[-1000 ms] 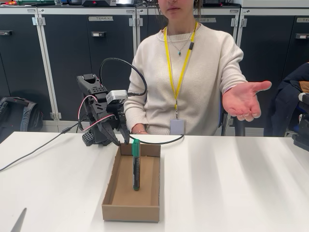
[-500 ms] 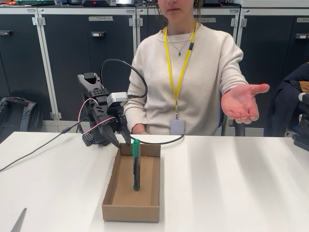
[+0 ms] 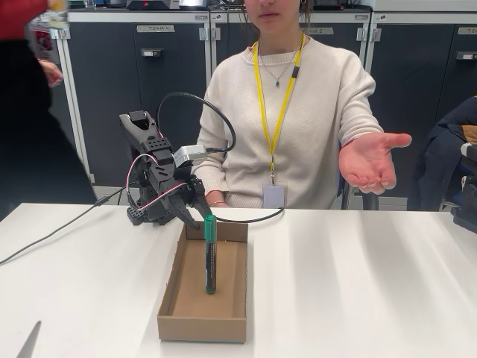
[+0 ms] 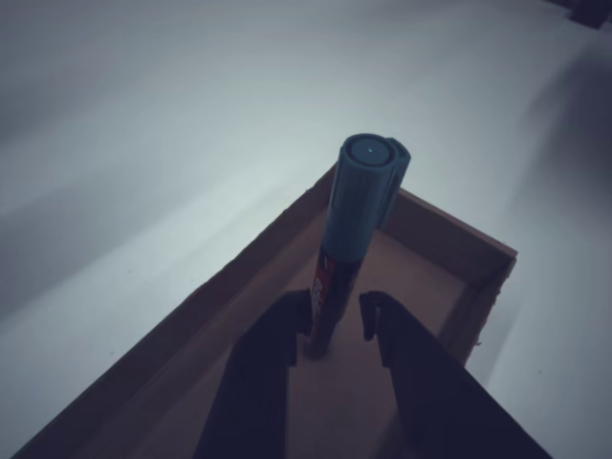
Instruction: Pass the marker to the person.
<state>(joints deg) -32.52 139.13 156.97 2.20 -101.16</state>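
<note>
The marker stands upright inside a shallow cardboard box on the white tabletop, its green cap on top and its dark barrel reaching down to the box floor. In the wrist view the marker points cap-first at the camera, the cap rising above the box rim, with a red and white label showing on the barrel lower down.

The robot's hand sits just beyond the box's far wall, tilted down toward the marker's cap. In the wrist view the hand has its two dark fingers on either side of the barrel, but still short of it, not yet around it.

Behind the box and across the tabletop sits the person in a cream sweater with a yellow lanyard and a badge. Their open palm is held up, well to the right of the box and above the tabletop. A black cable loops from the arm behind the box. At the far left of the fixed view, another person's dark clothing fills the edge, well away from the box.
</note>
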